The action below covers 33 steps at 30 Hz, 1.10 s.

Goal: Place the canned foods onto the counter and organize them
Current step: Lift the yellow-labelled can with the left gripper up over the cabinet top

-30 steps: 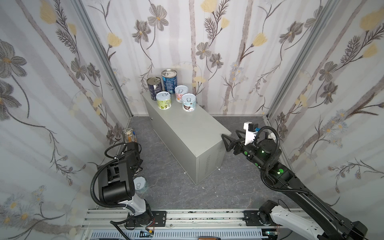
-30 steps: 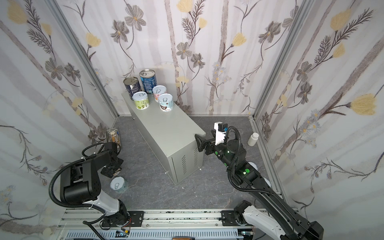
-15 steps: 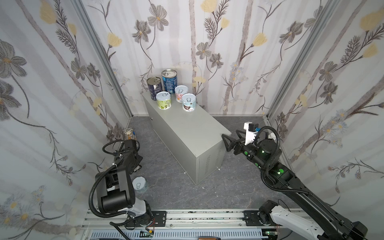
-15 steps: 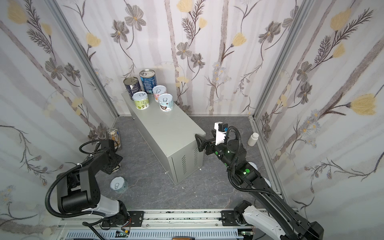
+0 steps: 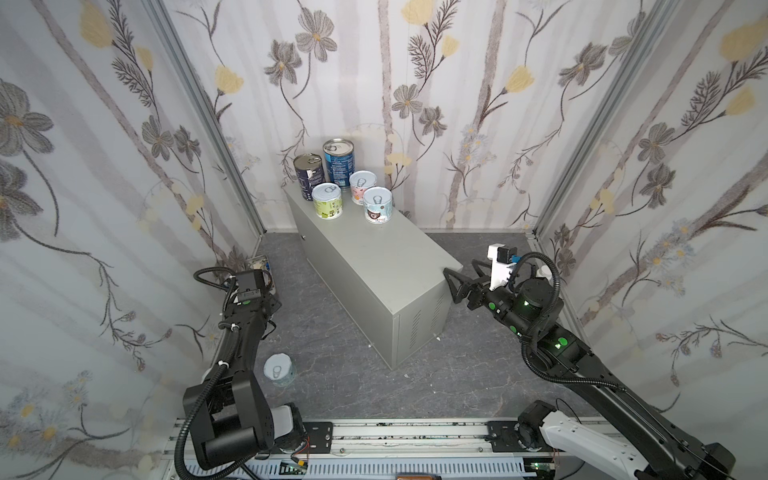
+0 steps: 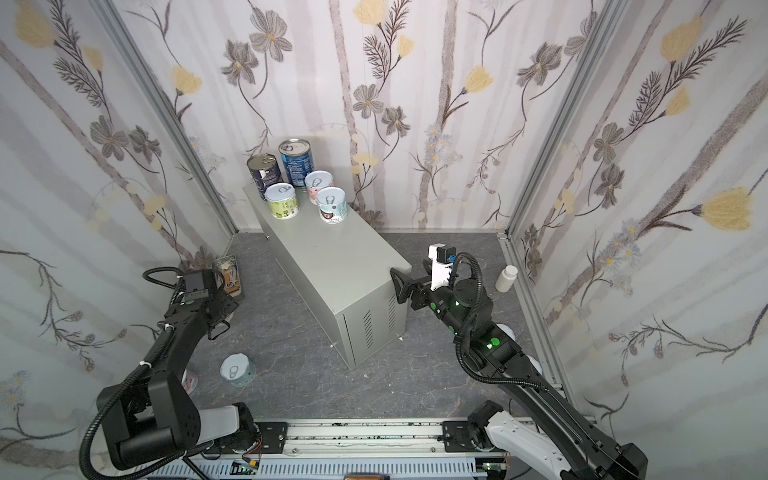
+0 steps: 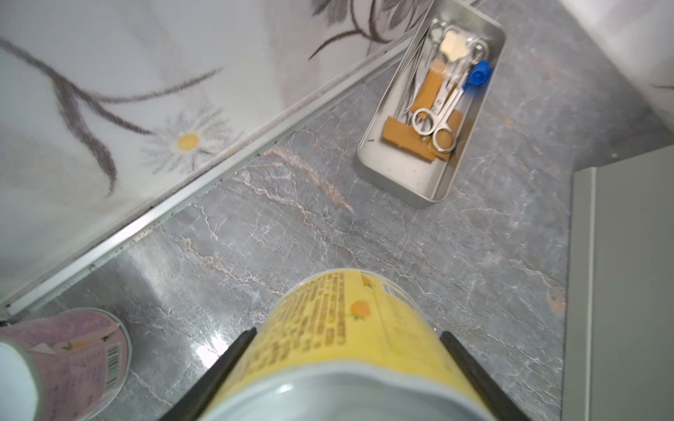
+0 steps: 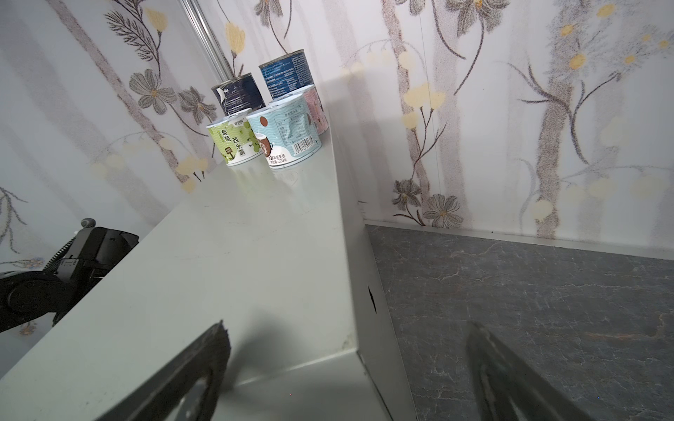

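My left hand (image 7: 346, 333) pinches a yellow can (image 7: 350, 310) beside the desk (image 5: 374, 257). My right hand (image 8: 348, 330) hangs spread at the desk's vented end. If I lift carelessly, the can could clip the desk's edge and slip free.

In both top views the whole scene is being looked down on from high above the rail (image 5: 415, 432), the counter (image 5: 374, 266) being shared mid-frame. From the left wrist, a yellow can (image 7: 350, 328) and the floor (image 7: 364, 237) are being viewed closely; from the right wrist, the counter top is being skimmed toward the back wall (image 8: 492, 127).
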Motion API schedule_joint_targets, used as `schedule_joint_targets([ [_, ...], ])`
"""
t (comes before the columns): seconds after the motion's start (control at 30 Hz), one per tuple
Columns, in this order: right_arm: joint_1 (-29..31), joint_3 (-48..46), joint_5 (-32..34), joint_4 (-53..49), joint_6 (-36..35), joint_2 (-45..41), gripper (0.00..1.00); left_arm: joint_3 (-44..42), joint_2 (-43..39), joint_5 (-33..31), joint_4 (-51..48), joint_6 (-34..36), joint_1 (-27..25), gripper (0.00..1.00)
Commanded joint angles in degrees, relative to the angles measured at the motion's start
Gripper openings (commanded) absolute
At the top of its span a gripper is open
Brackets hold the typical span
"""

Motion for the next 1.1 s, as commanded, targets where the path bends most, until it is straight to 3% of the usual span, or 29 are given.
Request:
schedule_joint_targets([
  [0.0, 0.04, -0.37, -0.58, -1.63, -0.34, 0.49, 1.00, 1.67, -3.96, 1.06, 0.93, 6.33, 0.00, 0.64],
  [0.4, -0.02, 0.94, -0.69, -2.84, -0.34, 0.52, 1.00, 14.90, -6.41, 3.98, -7.87, 10.13, -5.21, 0.59],
  [1.07, 0.12, 3.67, -0.49, -6.71, -0.59, 0.34, 1.00, 42.19, 0.45, -4.79, -25.52, 14.55, -29.14, 0.58],
])
